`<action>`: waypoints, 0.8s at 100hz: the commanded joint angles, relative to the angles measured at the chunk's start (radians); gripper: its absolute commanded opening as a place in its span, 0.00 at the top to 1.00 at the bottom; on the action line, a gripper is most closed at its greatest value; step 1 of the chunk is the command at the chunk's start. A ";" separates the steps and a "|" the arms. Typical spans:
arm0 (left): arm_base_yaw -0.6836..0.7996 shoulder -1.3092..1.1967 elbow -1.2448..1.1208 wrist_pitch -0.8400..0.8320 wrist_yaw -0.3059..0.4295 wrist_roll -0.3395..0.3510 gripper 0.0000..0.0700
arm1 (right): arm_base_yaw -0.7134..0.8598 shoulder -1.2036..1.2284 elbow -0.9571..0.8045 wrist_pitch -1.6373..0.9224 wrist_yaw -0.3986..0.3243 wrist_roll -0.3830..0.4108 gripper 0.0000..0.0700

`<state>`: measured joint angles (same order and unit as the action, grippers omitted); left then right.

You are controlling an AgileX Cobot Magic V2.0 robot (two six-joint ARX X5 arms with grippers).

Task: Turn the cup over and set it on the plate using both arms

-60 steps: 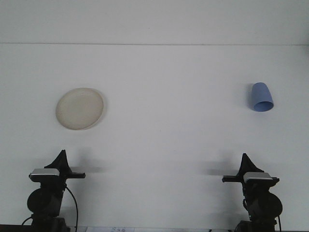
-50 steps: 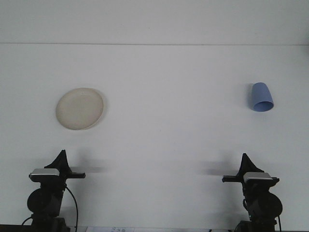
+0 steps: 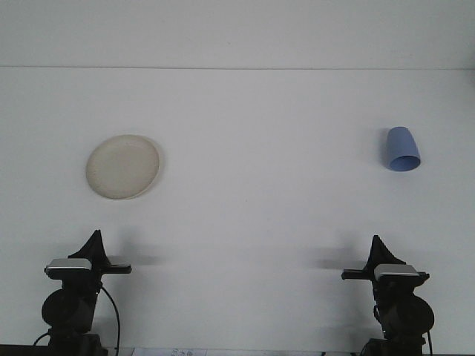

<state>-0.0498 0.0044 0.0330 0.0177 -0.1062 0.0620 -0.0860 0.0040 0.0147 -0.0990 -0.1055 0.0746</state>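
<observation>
A light blue cup (image 3: 401,148) sits at the right of the white table, its narrow closed end pointing away and its wide rim toward me. I cannot tell whether it lies on its side or stands mouth down. At the left lies a cream round plate (image 3: 122,166) with nothing on it. My left gripper (image 3: 95,236) rests near the front edge, well short of the plate, and looks shut on nothing. Near the front right, my right gripper (image 3: 376,239) also looks shut on nothing, well short of the cup.
The white table (image 3: 252,193) runs back to a pale wall, and its far edge shows as a thin line. A black cable (image 3: 115,315) hangs by the left arm's base.
</observation>
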 commanded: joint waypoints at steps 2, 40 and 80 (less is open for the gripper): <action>0.001 -0.001 -0.019 0.013 -0.003 0.002 0.98 | -0.001 -0.003 -0.002 0.010 0.000 -0.007 0.99; 0.001 -0.002 -0.019 0.013 -0.003 0.002 0.98 | 0.000 -0.003 -0.002 0.016 -0.008 0.019 0.99; 0.001 -0.002 -0.019 0.013 -0.003 0.002 0.98 | 0.002 -0.003 0.023 0.122 0.000 0.373 0.99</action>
<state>-0.0498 0.0044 0.0330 0.0177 -0.1062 0.0620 -0.0853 0.0036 0.0151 -0.0078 -0.1123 0.3435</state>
